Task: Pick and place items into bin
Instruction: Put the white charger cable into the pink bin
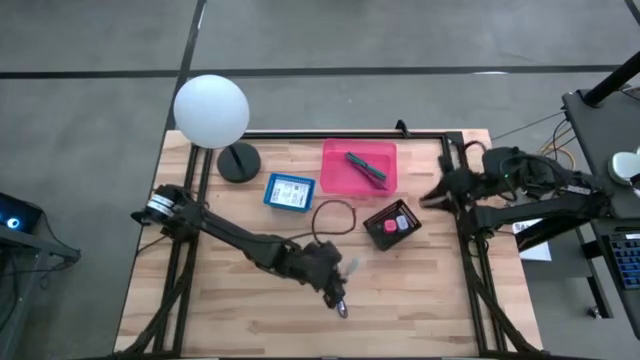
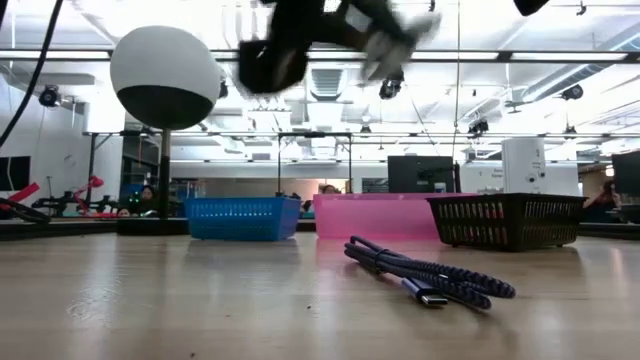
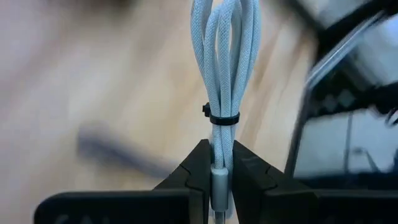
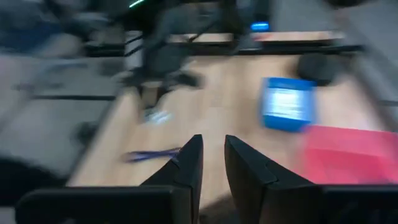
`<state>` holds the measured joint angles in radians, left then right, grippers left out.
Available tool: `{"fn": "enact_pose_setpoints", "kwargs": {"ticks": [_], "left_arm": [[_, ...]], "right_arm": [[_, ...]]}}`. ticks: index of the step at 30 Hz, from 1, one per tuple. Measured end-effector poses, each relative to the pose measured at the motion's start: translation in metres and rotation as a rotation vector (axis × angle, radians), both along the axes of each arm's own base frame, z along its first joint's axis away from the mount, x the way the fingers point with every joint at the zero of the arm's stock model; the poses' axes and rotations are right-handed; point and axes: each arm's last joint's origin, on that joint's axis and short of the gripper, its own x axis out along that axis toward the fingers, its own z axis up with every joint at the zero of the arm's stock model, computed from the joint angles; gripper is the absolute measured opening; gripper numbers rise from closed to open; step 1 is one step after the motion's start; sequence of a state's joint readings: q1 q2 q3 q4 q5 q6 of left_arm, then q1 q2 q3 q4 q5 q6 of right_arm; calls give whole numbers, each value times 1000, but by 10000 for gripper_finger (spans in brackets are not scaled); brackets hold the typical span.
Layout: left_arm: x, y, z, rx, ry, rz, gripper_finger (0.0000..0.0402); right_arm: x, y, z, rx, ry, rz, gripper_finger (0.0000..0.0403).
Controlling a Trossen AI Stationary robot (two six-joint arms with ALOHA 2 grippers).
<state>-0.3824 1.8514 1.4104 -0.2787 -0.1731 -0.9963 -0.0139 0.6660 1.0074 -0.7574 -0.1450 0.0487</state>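
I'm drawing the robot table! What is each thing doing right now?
Left gripper: shut on the pale cable bundle, lifted above table.
Right gripper: waiting by table's right edge.
Pink bin: holds a dark item.
Dark cable: lying loose on table.
Globe lamp: standing upright.

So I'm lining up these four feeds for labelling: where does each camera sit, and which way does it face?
High view: above the table, looking straight down; both arms show, left gripper over the table's front, right gripper at the right edge.
Low view: at table-top height, looking level across a dark cable toward the bins; an arm blurs overhead.
Left wrist view: on the left arm, fingers shut on a pale bundled cable.
Right wrist view: on the right arm, fingers in front, facing across the table.
Shared: high and right wrist views both show the blue bin and pink bin.
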Motion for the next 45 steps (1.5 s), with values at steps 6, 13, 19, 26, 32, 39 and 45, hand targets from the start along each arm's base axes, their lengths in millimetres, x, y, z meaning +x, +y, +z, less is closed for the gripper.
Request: {"fn": "enact_pose_setpoints", "kwargs": {"ticks": [6,13,19,26,32,39,45], "left_arm": [[8,9,48,257,-393,18,22],[13,31,57,284,-414,82,22],[16,40,57,301,-410,106,22],[17,43,59,331,-417,98,22],[17,43,59,330,-417,98,22],[17,44,58,331,-412,99,22],[17,45,58,331,-413,102,22]], "right_arm": [[17,4,-19,154,20,104,94],[37,5,-28,207,-25,105,196],[57,5,-31,233,-74,101,261],[84,5,-41,275,-41,76,289],[102,5,-47,336,-32,55,292],[112,5,-50,339,-40,56,290],[116,5,-51,340,-48,61,277]]}}
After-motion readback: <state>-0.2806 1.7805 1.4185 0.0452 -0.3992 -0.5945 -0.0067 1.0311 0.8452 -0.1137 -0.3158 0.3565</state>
